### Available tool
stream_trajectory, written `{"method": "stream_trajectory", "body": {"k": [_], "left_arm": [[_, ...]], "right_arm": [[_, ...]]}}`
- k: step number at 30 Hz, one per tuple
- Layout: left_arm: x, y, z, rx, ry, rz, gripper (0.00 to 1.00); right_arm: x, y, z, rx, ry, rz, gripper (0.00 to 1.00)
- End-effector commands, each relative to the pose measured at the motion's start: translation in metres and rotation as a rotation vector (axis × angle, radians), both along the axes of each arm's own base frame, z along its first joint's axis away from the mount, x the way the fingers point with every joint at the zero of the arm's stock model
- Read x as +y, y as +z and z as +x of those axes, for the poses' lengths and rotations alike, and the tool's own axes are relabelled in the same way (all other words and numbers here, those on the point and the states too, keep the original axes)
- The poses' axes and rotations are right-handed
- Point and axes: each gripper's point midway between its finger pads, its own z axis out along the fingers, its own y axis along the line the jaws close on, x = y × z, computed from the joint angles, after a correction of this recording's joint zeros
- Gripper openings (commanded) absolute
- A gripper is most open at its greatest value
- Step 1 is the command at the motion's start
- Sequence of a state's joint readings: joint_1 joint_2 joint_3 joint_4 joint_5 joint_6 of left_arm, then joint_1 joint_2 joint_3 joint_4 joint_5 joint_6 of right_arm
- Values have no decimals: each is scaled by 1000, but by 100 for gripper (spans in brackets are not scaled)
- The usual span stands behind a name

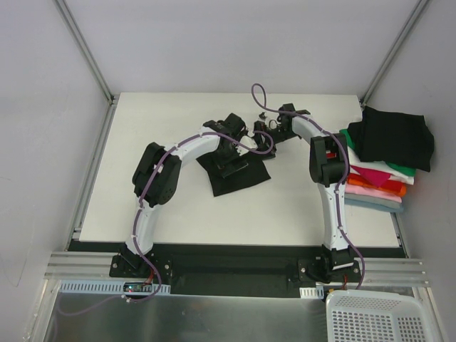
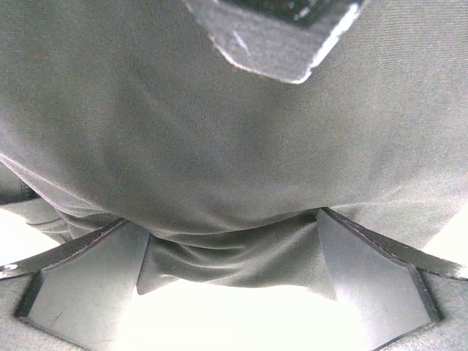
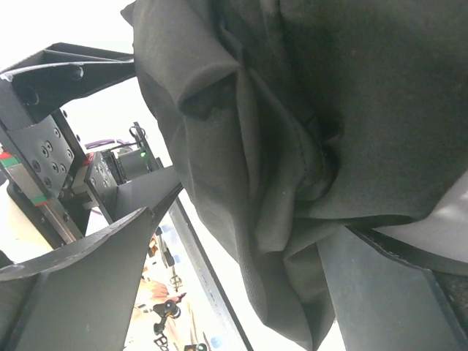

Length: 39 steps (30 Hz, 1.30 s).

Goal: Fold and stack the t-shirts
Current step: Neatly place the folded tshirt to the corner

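At tabletop (image 1: 178, 121) centre, black tee (image 1: 242, 178) lies under both claws — left claw (image 1: 239, 158) wide, cloth between fingers (image 2: 88, 285); right claw (image 1: 265, 141) wide, at tee's far-right edge. Stack (image 1: 377, 182) at right edge — right arm (image 1: 331, 199) nearer.

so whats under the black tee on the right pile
Folded tees in green, red, orange, pink and blue-grey, only their edges showing; the black tee covers the rest.
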<state>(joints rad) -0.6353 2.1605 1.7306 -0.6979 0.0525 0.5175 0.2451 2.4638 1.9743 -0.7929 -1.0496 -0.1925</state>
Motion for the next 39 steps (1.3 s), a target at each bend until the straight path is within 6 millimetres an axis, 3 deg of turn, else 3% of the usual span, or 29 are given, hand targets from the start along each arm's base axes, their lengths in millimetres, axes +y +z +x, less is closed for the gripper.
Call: {"method": "stream_trajectory", "body": {"k": [1, 14, 19, 22, 27, 33, 36, 37, 39], "left_arm": [[-23, -4, 14, -33, 7, -46, 98], [-41, -2, 25, -42, 5, -73, 98], [-39, -6, 21, -31, 6, -64, 98], [-32, -8, 15, -22, 4, -47, 97], [-24, -6, 12, -30, 2, -22, 97], [-17, 11, 12, -72, 1, -17, 97], [-14, 24, 15, -99, 8, -26, 97], [-14, 31, 18, -113, 8, -33, 97], [-9, 40, 23, -142, 17, -28, 97]], "right_arm": [[36, -10, -49, 5, 158, -40, 97], [43, -14, -63, 20, 206, -30, 98], [43, -17, -66, 20, 214, -38, 99], [41, -19, -68, 16, 218, -48, 93], [40, -21, -68, 11, 222, -60, 74], [35, -22, -68, -9, 226, -87, 49], [35, -21, -68, -11, 226, -89, 17], [34, -21, -67, -14, 228, -92, 1], [32, -21, -68, -18, 232, -103, 1]]}}
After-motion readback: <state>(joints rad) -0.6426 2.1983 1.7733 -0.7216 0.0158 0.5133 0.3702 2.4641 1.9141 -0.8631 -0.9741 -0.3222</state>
